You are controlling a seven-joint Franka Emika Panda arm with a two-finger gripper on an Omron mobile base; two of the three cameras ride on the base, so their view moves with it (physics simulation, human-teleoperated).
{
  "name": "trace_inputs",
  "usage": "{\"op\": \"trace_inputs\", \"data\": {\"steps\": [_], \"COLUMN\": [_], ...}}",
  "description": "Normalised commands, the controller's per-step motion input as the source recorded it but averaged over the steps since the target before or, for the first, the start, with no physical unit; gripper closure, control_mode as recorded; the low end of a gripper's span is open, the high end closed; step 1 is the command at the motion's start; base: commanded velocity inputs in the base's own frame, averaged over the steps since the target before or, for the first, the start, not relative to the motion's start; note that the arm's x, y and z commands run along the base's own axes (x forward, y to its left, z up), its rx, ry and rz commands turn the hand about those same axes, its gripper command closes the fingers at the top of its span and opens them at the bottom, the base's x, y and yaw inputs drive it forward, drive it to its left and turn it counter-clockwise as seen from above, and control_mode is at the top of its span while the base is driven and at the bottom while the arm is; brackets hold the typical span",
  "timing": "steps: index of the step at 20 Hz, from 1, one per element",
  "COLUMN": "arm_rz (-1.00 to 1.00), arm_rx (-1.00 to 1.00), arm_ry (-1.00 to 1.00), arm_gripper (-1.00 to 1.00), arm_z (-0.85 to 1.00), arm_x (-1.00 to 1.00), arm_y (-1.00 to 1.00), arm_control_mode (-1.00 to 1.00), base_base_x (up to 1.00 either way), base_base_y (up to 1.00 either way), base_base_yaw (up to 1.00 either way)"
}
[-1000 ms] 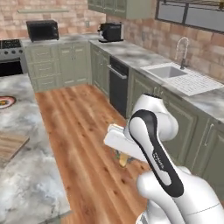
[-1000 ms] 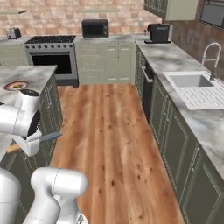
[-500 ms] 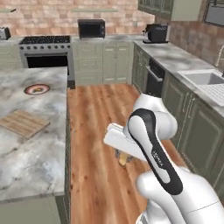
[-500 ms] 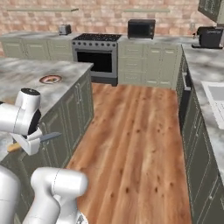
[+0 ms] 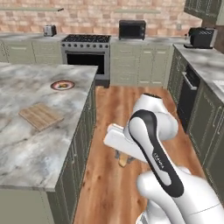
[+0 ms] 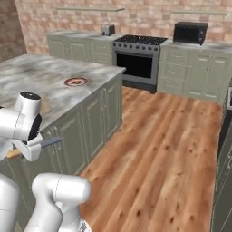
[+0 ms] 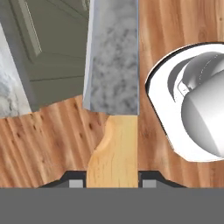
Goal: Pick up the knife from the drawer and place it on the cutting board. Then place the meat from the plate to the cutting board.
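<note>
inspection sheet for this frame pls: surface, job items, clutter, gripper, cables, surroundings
Surface: grey marble island counter.
Job's things: cutting board bare on the island; plate beyond it with food on it; knife held by its wooden handle, blade pointing away from the hand.
Clutter: nothing seen on the island.
Gripper: gripper has its jaws shut on the knife handle, over the wood floor beside the island.
Cables: nothing seen.
Surroundings: stove, microwave, toaster, brick wall.
</note>
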Motion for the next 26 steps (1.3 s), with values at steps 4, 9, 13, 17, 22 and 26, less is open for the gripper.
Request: {"op": "trace_inputs", "data": {"steps": [4,9,13,17,22,26], "arm_rz": [0.00,0.00,0.00,0.00,0.00,0.00], "arm_rx": [0.00,0.00,0.00,0.00,0.00,0.00], "arm_ry": [0.00,0.00,0.00,0.00,0.00,0.00], "arm_gripper": [1.00,1.00,1.00,1.00,1.00,1.00], "arm_z": [0.00,0.00,0.00,0.00,0.00,0.00], "arm_x": [0.00,0.00,0.00,0.00,0.00,0.00], "arm_y": [0.00,0.00,0.00,0.00,0.00,0.00], "arm_control_mode": [1.00,1.00,1.00,1.00,1.00,1.00], "base_base_x": [0.68,0.66,0.59,0.57,0.54,0.54], "base_base_y": [-0.49,-0.48,-0.49,-0.49,-0.49,-0.46], "base_base_yaw": [0.42,0.43,0.43,0.43,0.44,0.45]}}
